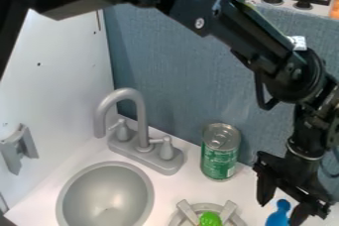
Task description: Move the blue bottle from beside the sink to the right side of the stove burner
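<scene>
Claw (pixel 281 213) at the lower right of the frame, and I have its two fingers well apart, with the blue thing (pixel 277 216) between them. I see a gap on the side of the finger nearer the can; on the other side I cannot tell whether it touches. As I judge it, the lining-up over the blue thing is mostly done, while a firm grip and any lifting are not. I can't call any other part of the work finished from what I see here.

The blue thing sits at the bottom edge, smooth and rounded, with a knob-like top narrowing to a neck. Left of it, at bottom centre, a bright green, glossy, rounded lump (pixel 210 219) lies between two pale flat bars (pixel 228 210) on a grey ring (pixel 208 206). Above these I have an upright can (pixel 220 160), green-wrapped with a bare metal lid. The round sink (pixel 147 190) at lower left is a smooth matt grey bowl; the tap (pixel 140 121) behind it has a hooked spout and two stubby handles, in a similar dull grey. The counter (pixel 253 197) looks plain and white, and the blue-grey wall (pixel 179 71) has a woven, cloth-like grain
</scene>
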You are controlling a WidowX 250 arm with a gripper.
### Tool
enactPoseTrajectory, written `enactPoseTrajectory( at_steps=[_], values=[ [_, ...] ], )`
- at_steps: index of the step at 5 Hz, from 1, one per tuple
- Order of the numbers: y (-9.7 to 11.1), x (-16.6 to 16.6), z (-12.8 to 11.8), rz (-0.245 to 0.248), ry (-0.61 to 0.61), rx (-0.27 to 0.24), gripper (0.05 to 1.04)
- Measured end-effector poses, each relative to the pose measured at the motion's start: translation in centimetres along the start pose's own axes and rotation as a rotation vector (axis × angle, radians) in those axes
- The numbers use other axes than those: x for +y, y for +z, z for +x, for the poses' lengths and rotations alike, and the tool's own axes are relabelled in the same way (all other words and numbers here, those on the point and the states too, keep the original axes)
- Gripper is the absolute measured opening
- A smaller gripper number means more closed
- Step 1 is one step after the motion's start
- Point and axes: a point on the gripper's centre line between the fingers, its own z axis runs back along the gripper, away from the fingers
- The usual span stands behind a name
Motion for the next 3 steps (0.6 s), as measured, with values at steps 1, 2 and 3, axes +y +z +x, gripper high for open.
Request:
enactPoseTrajectory(
  at_steps=[1, 2, 3],
  values=[
    [1.7, -0.4, -0.5, -0.038, 0.015, -0.027, 1.009],
    [4.4, 0.8, -3.8, -0.002, 0.073, -0.041, 1.005],
    [6.0, 0.8, -8.7, 0.058, 0.106, -0.008, 1.004]
  ],
)
